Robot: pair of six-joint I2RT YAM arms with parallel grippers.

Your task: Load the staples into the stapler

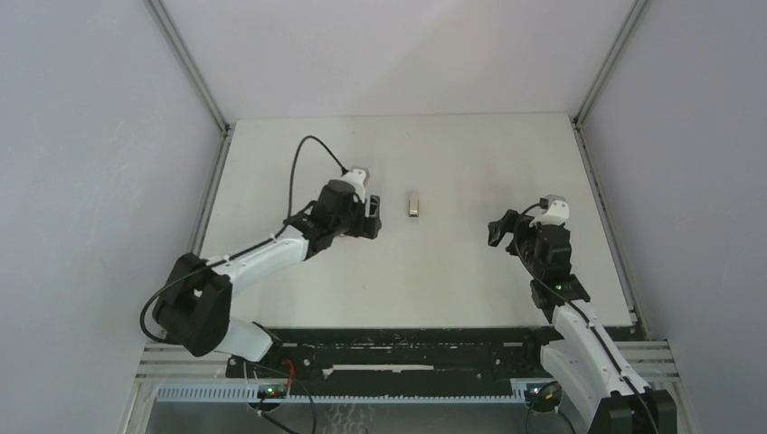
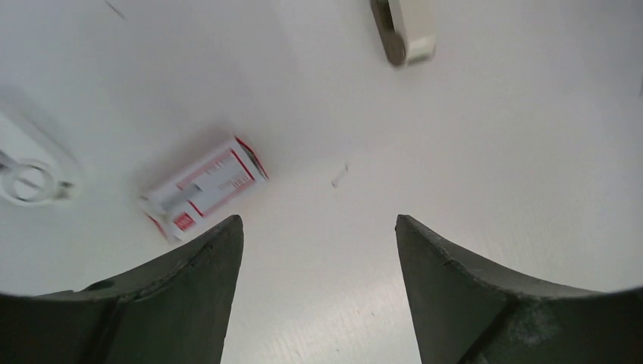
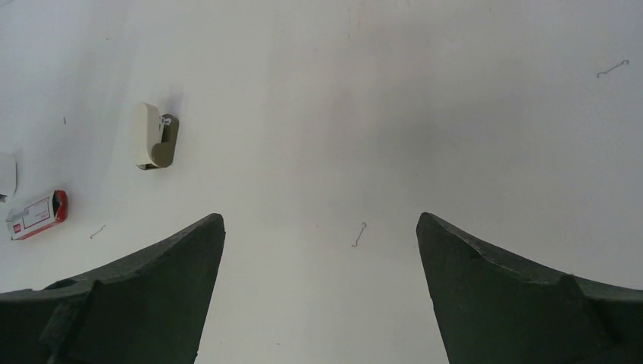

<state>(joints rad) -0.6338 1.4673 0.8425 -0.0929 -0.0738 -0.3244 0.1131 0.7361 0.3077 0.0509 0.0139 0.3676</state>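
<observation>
Left gripper (image 2: 318,227): jaws wide apart, nothing between them. Right gripper (image 3: 320,224): the same, spread wide and empty; only bare table (image 1: 470,298) and one loose staple (image 3: 359,233) lie in its gap.

In your left wrist camera the red-and-white staple box (image 2: 203,188) lies just past the left fingertip, left of the gap, with its long axis slanted across the view; I can't tell whether it's open. I can't find the staples as a strip in any view; my guess is they're in that box, so nothing is loaded yet. A stray staple (image 2: 339,176) lies ahead of the gap; ignore it.

Further out, the stapler (image 2: 402,34) lies ahead and to the right of the left gripper's centreline, cut off by the top edge of that view. From overhead it lies on the table between the two grippers; its long axis runs away from the bases, so it's crosswise to a reach from either side. The left gripper is clearly nearer; the right is well apart from it. In the right wrist camera it's far off to the upper left, with the dark metal arm beside the white body.

My call: the box is the left arm's pick, since it's just beside that fingertip; you'd swing left and turn the wrist to match the slant. The stapler lies open to either arm.
</observation>
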